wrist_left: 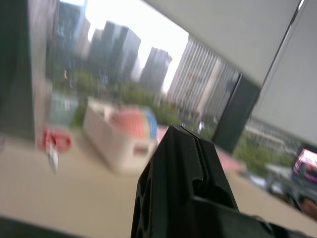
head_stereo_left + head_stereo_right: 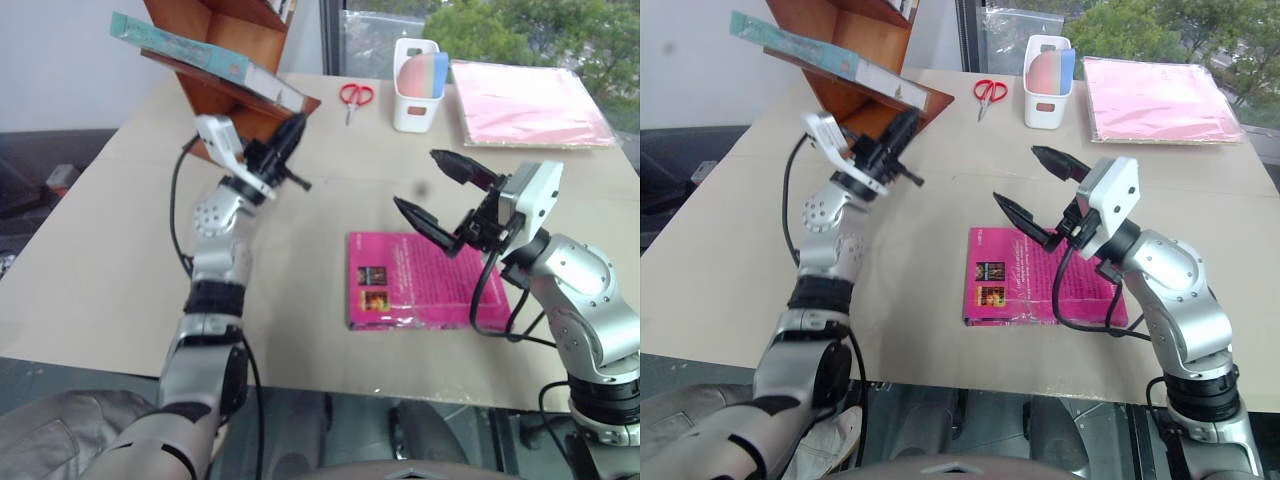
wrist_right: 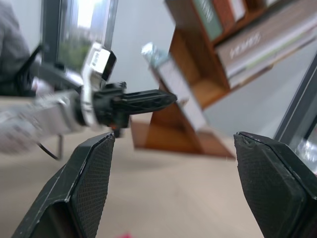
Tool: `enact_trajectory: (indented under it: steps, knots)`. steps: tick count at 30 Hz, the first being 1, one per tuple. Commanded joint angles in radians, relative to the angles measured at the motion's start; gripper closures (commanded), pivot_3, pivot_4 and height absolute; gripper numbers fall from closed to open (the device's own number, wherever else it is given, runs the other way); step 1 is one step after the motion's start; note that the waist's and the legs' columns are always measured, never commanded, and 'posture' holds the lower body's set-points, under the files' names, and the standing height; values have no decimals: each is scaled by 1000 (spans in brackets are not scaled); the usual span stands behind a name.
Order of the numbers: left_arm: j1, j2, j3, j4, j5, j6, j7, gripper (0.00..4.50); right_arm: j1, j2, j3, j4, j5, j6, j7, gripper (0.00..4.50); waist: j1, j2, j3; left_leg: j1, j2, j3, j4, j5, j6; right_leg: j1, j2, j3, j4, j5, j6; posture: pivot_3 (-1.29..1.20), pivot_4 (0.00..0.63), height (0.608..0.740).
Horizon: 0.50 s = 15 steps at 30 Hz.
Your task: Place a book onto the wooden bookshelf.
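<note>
The teal book (image 2: 190, 50) lies flat on a slanted board of the wooden bookshelf (image 2: 235, 105) at the table's far left, its upper end sticking out past the wood. My left gripper (image 2: 296, 128) is shut and empty, just below the book's lower end and apart from it. Its closed fingers (image 1: 190, 158) rise together in the left wrist view. Near the table's middle right, my right gripper (image 2: 417, 180) stands open and empty over the far edge of a magenta book. In the right wrist view its fingers (image 3: 94, 168) frame the left gripper (image 3: 148, 99), the book (image 3: 173, 84) and the bookshelf (image 3: 198, 94).
A magenta book (image 2: 400, 290) lies flat on the table under my right gripper. Red scissors (image 2: 355, 95), a white holder (image 2: 415, 85) and a pink sheet stack (image 2: 530, 100) sit at the back right. The table's front edge (image 2: 300, 385) is close to me.
</note>
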Motion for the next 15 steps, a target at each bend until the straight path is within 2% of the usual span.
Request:
enact_trajectory:
  steps: [1, 2, 5, 6, 8, 11, 15]
  knots:
    - [114, 76, 25, -201, -76, 140, -54, 3510, 82, -79, -80, 21, 0, -5, 58, 550, 1, 0, 0, 0, 0, 0, 0, 0, 0, 0, 0, 0, 0, 0, 0, 0, 150, 740]
    - [174, 107, 31, -258, -92, 193, -61, 3343, 121, -114, -105, 32, 2, -3, 85, 550, 1, 0, 0, 0, 0, 0, 0, 0, 0, 0, 0, 0, 0, 0, 0, 0, 150, 740]
    - [395, 222, 81, -454, -144, 299, -114, 2292, 259, -193, -216, 62, -1, -23, 149, 0, 1, 1, 0, 2, 1, 1, -1, 0, 0, 2, -1, 1, -1, 0, 0, 0, 150, 740]
    - [474, 264, 100, -507, -146, 318, -141, 2238, 299, -207, -258, 71, 3, -26, 161, 0, -2, 1, -1, 1, 2, 1, -1, 0, 0, 1, -1, 1, -1, 0, -1, 0, 150, 740]
    - [601, 330, 139, -584, -177, 363, -178, 1398, 386, -245, -331, 89, -10, -63, 197, 0, -1, 2, 0, 4, 4, 3, -7, -2, 3, 2, -2, 6, -8, 0, -1, 0, 150, 740]
    - [712, 378, 198, -637, -206, 401, -197, 1398, 501, -282, -450, 118, -6, -86, 251, 0, 10, 5, -1, 4, 4, 6, -8, -2, 2, 3, -2, 4, -9, -1, -1, 0, 150, 740]
    - [738, 381, 217, -649, -197, 416, -177, 1398, 543, -299, -521, 154, -7, -81, 264, 0, 26, 8, -3, 5, 15, 15, -8, -4, -1, 8, -4, 1, -16, -2, -4, 0, 150, 740]
